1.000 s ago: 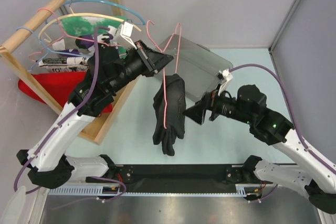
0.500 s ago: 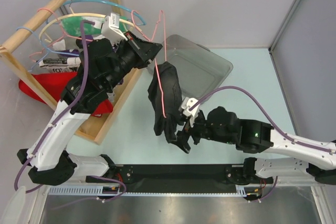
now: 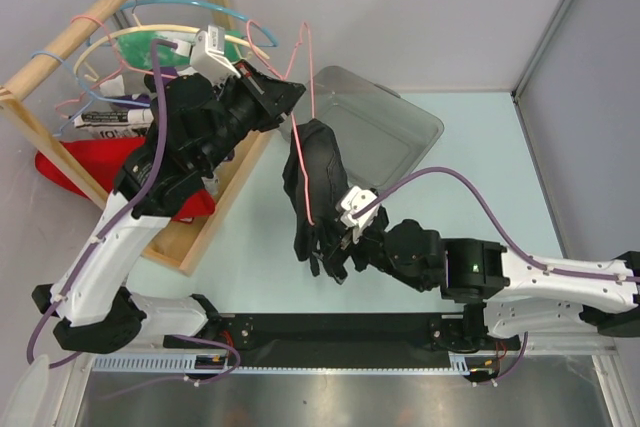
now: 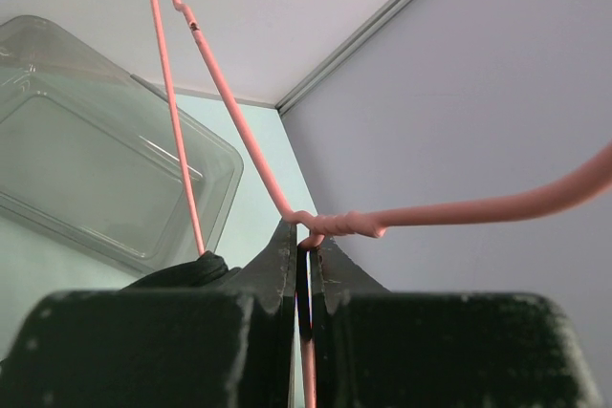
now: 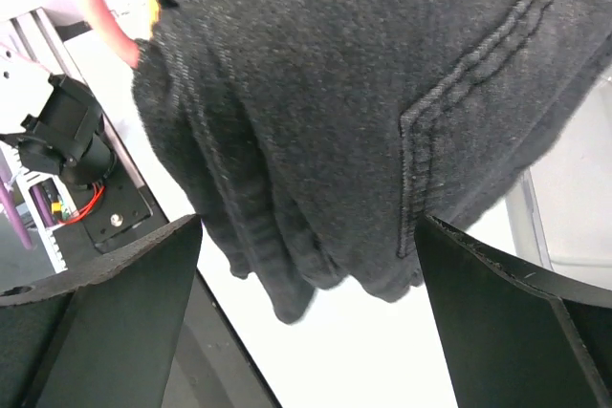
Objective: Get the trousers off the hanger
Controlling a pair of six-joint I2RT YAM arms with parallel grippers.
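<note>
The black trousers hang folded over the pink wire hanger, above the table. My left gripper is shut on the hanger's twisted neck, holding it up; the wire runs between its closed fingers. A bit of the trousers shows to the left of those fingers. My right gripper is open at the trousers' lower end. In the right wrist view the dark fabric hangs between the two spread fingers without being pinched, and a piece of pink hanger wire shows at the upper left.
A clear plastic bin sits on the table behind the trousers. A wooden rack at the left carries a blue hanger and other garments, with a red cloth beneath. A black rail runs along the near edge.
My right arm has swung from beside the bin down and left to the trousers' lower end, still open. The left arm moved the hanger slightly left and back.
</note>
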